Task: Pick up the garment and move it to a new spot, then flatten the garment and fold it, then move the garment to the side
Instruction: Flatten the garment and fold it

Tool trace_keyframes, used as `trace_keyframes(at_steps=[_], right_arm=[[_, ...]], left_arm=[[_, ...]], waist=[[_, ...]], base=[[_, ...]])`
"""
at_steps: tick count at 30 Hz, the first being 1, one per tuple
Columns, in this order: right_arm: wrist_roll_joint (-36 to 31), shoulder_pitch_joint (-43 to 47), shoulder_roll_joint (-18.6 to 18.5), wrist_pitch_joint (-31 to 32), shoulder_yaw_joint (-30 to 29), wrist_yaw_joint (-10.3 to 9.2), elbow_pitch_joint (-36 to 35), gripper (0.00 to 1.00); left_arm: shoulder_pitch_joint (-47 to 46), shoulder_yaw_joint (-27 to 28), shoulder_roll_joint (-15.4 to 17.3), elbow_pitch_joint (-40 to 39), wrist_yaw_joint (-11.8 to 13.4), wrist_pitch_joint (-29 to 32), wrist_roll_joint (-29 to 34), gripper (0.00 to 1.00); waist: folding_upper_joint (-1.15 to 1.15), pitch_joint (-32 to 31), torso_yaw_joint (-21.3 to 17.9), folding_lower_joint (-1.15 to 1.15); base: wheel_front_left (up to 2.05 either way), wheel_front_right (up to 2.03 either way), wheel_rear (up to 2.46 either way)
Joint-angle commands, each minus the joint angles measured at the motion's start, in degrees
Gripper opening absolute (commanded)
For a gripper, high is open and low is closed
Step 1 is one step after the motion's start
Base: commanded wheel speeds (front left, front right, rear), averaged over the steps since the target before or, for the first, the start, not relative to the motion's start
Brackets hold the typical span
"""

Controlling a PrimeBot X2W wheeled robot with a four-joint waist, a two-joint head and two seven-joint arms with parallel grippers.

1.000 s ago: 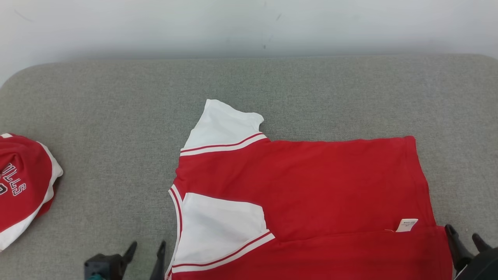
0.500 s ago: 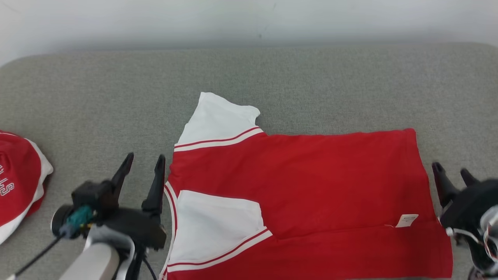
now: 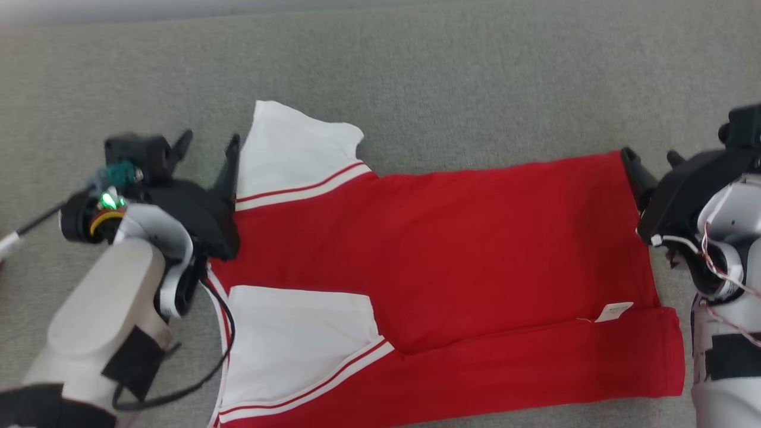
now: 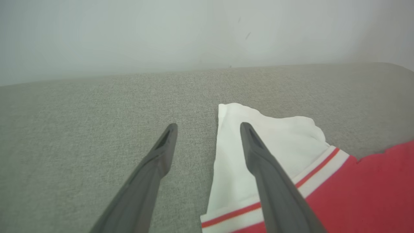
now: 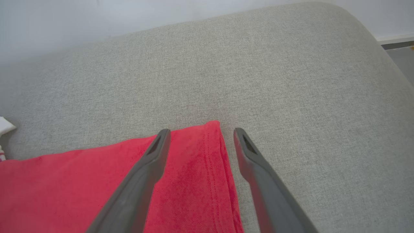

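A red garment (image 3: pixel 452 249) with white sleeves is seen spread flat on a grey fabric surface (image 3: pixel 416 53). It lies across the middle of the surface and toward the near edge, well short of the far edge. The neck end is turned to the left and the hem to the right. The near long side is folded over the body, and a small white label (image 3: pixel 615 310) is exposed at the fold.

The left gripper (image 3: pixel 211 139) is held at the garment's far left corner, with its pale forearm angled up from the near left. Its jaws are spread wide: one finger is over the upper white sleeve (image 3: pixel 291 148) and the other over bare surface, so the sleeve's edge is straddled.

The right gripper (image 3: pixel 649 156) is positioned at the far corner of the hem, its forearm rising from the near right. Its jaws are also spread wide, one finger above red cloth and one above the surface beside it. Nothing is gripped by either. The fingertips are held well above the cloth, not touching it.
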Motion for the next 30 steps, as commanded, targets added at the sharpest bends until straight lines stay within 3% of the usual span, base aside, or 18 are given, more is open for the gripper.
trace_keyframes(at_steps=[1, 9, 23, 30], right_arm=[[0.2, -0.7, -0.5, 0.0, 0.1, 0.03, 0.3, 1.00], [0.6, -6.5, -2.1, -0.9, 3.0, 0.03, 3.8, 1.00], [0.8, -8.7, -3.8, -0.6, 6.1, 0.03, 4.2, 1.00], [0.7, -9.0, -4.4, 2.6, 8.3, 0.03, 3.8, 1.00]], left_arm=[[-0.7, 0.0, -0.2, 0.3, -0.3, 0.1, -0.2, 1.00], [-9.2, -1.1, -0.9, 6.3, -1.9, 7.1, -0.6, 1.00], [-15.1, -3.7, 0.9, 11.2, 1.3, 18.0, 1.0, 1.00], [-14.3, -4.2, 0.5, 11.1, 0.1, 25.3, -1.4, 1.00]], waist=[[-0.01, 3.3, -2.2, -0.01], [-0.01, 6.9, -4.1, -0.01], [-0.01, 8.1, -5.1, -0.01], [-0.01, 8.7, -5.6, -0.01]], base=[[0.00, 0.00, 0.00], [0.00, 0.00, 0.00], [0.00, 0.00, 0.00], [0.00, 0.00, 0.00]])
